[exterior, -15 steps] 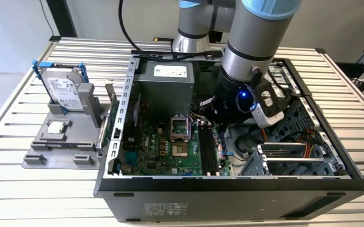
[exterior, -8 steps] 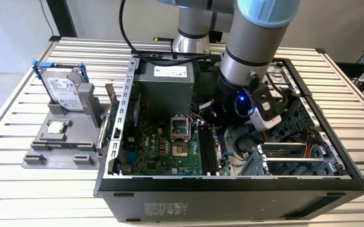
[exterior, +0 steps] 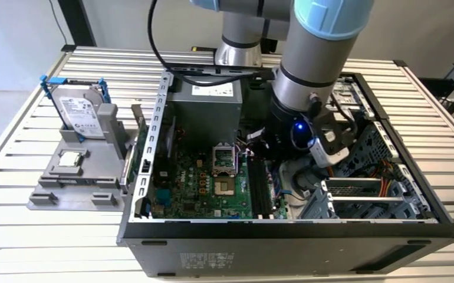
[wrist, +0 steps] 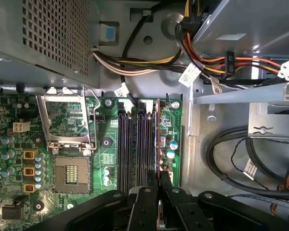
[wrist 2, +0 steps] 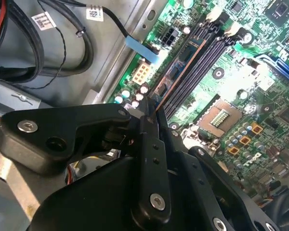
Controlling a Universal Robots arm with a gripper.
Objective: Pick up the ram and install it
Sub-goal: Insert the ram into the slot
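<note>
Fingers of the gripper were clenched on the ram, which stood on edge at the outermost slot of the board; the empty chip socket lay at nine o'clock, cables farther off

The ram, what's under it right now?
The ram stands on edge in the gripper, over the memory slot nearest the motherboard's edge. Its lower edge hides that slot; whether it's seated cannot be seen.

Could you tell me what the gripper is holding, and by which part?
The gripper pinches the ram by its middle, edge-on over the memory slots.
</note>
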